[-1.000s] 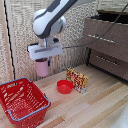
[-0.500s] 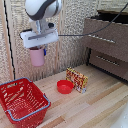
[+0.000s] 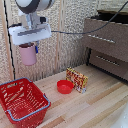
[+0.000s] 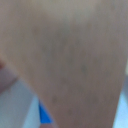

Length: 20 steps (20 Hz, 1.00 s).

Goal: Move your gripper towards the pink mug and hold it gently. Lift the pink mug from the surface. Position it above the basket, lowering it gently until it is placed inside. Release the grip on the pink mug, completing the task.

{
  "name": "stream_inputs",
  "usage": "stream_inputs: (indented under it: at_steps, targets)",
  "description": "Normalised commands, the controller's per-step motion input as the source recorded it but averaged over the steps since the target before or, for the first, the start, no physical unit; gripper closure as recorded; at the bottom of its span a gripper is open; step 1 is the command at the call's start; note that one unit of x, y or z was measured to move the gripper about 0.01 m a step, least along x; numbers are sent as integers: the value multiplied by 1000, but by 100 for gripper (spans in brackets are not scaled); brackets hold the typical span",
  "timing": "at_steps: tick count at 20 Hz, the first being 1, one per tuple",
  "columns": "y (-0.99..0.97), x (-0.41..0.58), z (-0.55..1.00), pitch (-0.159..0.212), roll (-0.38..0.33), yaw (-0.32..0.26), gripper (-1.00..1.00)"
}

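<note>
end effector (image 3: 29, 46) pinching pink mug (image 3: 28, 54), now carried further toward 9 o'clock, high over desk (image 3: 95, 107), nearly above basket (image 3: 22, 102). next: finish centering, then lower.

Wrist view is blurred: the pink mug (image 4: 70, 55) fills it. Beside the mug, a blue fingertip (image 4: 45, 114) is cut off at the edge.

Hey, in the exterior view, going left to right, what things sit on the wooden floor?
Red basket → red bowl → patterned box → wooden drawer cabinet.
</note>
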Motion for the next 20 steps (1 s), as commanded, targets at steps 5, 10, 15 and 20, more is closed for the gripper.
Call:
stream_inputs:
  at_steps: [5, 10, 15, 20]
  targets:
    - [604, -549, -16, -54, -44, 0, 100]
    - [173, -474, -331, -85, -12, -5, 100]
    - [-105, -179, -438, -102, 2, 0, 100]
    - [-85, -81, -477, -120, 60, 0, 100]
